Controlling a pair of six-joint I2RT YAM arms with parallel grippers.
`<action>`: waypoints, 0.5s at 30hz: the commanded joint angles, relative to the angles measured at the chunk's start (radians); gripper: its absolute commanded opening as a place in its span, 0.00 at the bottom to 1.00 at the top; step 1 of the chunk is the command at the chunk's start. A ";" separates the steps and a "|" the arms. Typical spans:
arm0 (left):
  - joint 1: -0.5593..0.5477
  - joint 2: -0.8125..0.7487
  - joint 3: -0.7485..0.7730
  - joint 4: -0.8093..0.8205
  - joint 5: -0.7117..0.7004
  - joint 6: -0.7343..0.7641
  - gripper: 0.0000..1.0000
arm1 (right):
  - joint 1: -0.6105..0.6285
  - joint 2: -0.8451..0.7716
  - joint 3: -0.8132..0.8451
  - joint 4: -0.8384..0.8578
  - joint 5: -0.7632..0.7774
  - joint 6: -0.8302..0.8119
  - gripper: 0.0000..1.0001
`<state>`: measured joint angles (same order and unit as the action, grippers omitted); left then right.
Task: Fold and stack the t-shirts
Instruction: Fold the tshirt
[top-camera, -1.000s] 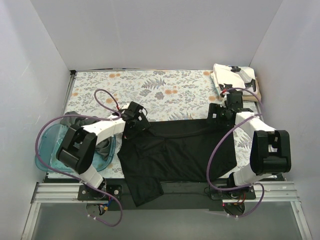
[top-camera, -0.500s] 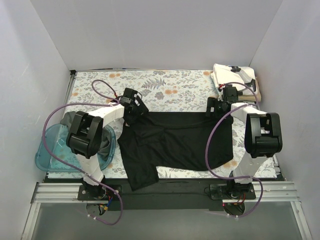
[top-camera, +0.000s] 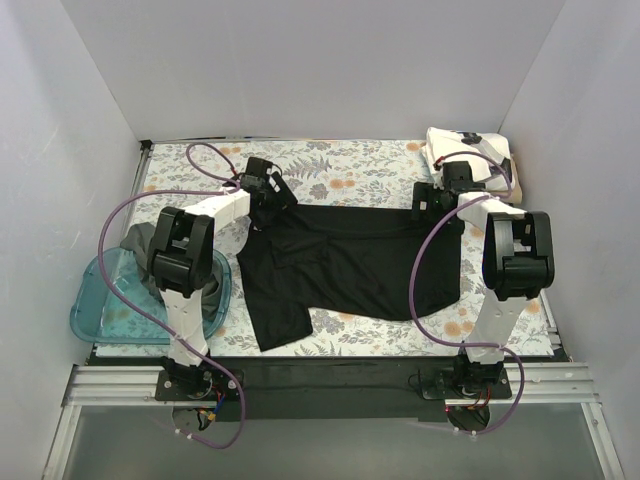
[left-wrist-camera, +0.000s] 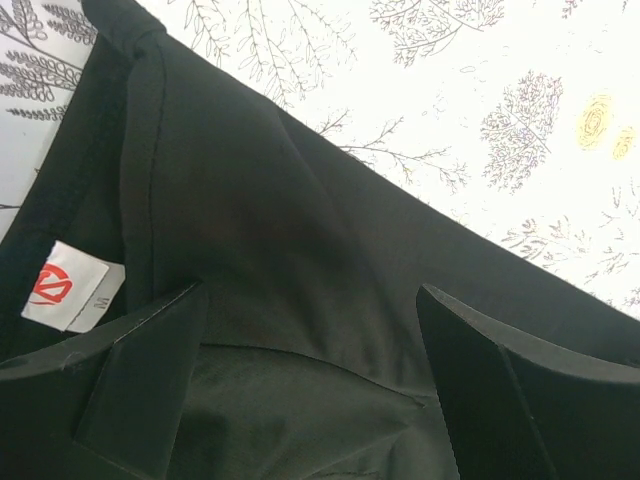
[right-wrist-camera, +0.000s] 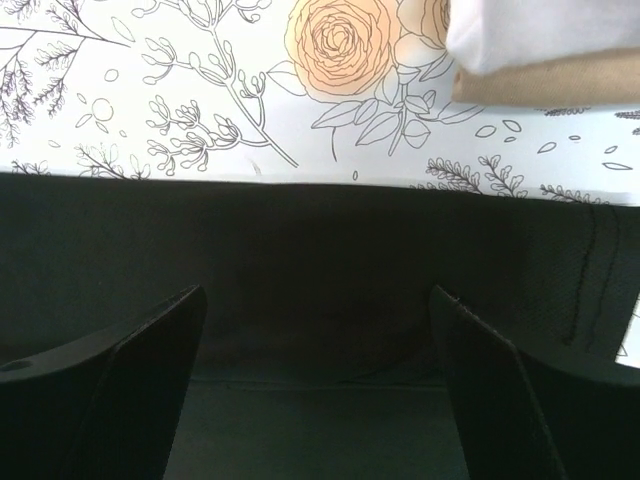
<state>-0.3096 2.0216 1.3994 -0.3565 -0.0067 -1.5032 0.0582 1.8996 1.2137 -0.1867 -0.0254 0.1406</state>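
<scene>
Across the middle of the floral desk (top-camera: 330, 165), the black t-shirt (top-camera: 350, 265) lies spread out, with the left pincer (left-wrist-camera: 310, 290) and right pincer (right-wrist-camera: 315, 290) each standing fingers apart over its upper edge.

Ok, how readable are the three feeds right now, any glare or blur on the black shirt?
Top view: even light, sharp, soft shadows; the black shirt reads as one flat dark shape. Left wrist view: in focus, label crisp, but the dark left fingers nearly merge with the cloth. Right wrist view: stitching visible, right fingers equally hard to separate; tablecloth bright, not blown out.
</scene>
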 joint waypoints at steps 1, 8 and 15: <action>0.012 -0.001 0.042 -0.079 0.005 0.049 0.84 | -0.004 -0.028 0.040 -0.052 0.018 -0.027 0.98; 0.001 -0.202 -0.086 -0.076 0.046 0.038 0.86 | -0.004 -0.296 -0.112 -0.115 0.016 0.032 0.98; -0.058 -0.483 -0.405 -0.056 0.022 -0.017 0.88 | -0.003 -0.638 -0.478 -0.165 -0.092 0.183 0.98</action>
<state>-0.3344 1.6585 1.1065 -0.4057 0.0257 -1.4963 0.0582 1.3437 0.8536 -0.2882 -0.0284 0.2325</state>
